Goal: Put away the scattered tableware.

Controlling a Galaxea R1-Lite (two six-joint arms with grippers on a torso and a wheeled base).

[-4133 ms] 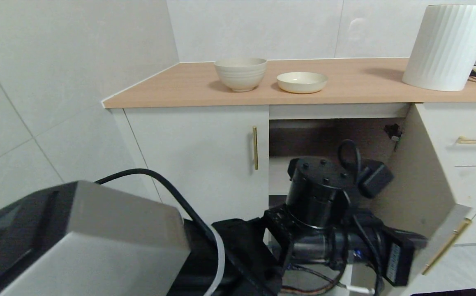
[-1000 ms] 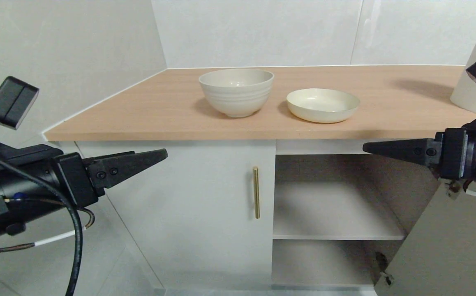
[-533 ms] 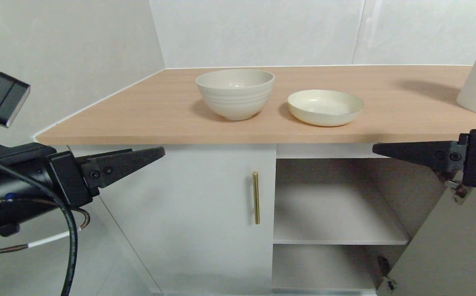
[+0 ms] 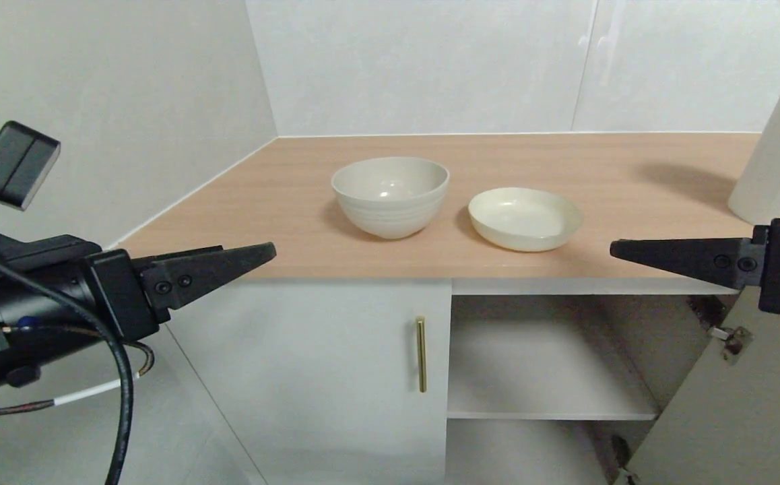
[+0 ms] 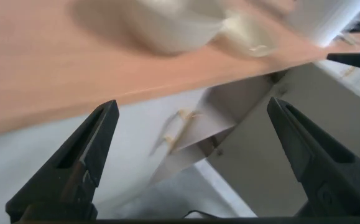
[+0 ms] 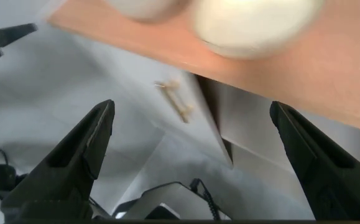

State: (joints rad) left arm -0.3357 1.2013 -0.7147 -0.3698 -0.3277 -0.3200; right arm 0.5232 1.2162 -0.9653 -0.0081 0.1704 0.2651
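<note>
The bowl (image 4: 390,197) and shallow dish (image 4: 525,217) sit side by side on the counter (image 4: 282,195). The left gripper (image 4: 265,252) hovers left of the bowl and the right gripper (image 4: 619,250) right of the dish, both empty and spread wide, likely staged to lift. Below-right of the bowl the cupboard shelf (image 4: 545,397) lies open. Its swung door (image 4: 733,417), only partly in frame, may crowd the right arm.

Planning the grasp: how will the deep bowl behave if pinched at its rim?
The deep bowl shows a glossy highlight, so probably slippery at the rim. Rounded sides on a narrow foot: may rock if pushed. Looks ceramic, likely breakable.
</note>
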